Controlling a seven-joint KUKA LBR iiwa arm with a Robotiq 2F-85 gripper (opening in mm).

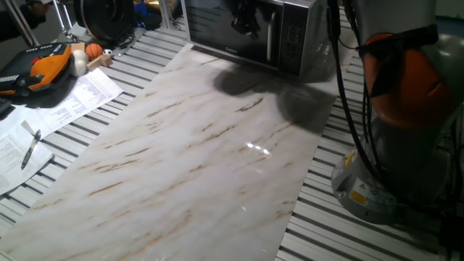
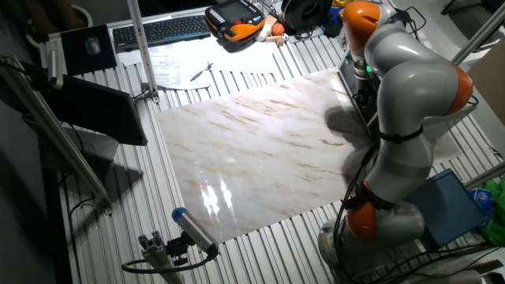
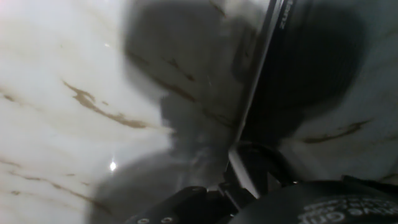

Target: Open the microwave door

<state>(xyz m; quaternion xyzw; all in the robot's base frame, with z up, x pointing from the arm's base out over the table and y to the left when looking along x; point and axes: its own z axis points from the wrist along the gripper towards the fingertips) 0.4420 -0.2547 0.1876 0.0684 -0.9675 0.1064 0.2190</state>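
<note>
The microwave (image 1: 301, 14) stands at the far end of the marble board, silver with a dark front. Its door (image 1: 214, 29) is a dark glass panel with a vertical silver bar handle (image 1: 275, 45), left of the keypad strip (image 1: 293, 36). The door looks flush with the front. My gripper (image 1: 245, 22) hangs dark and blurred right in front of the glass, left of the handle; I cannot tell how its fingers stand. In the hand view the dark glass (image 3: 311, 68) and its silver lower edge (image 3: 255, 81) fill the right side, above the board. In the other fixed view the arm hides the door.
The marble board (image 1: 196, 152) lies on a slatted table (image 1: 341, 232). Papers and a pen (image 1: 32, 145) lie at the left, with an orange-black pendant (image 1: 43, 65) and small balls (image 1: 93, 51) behind. The arm's base (image 1: 384, 181) stands at the right.
</note>
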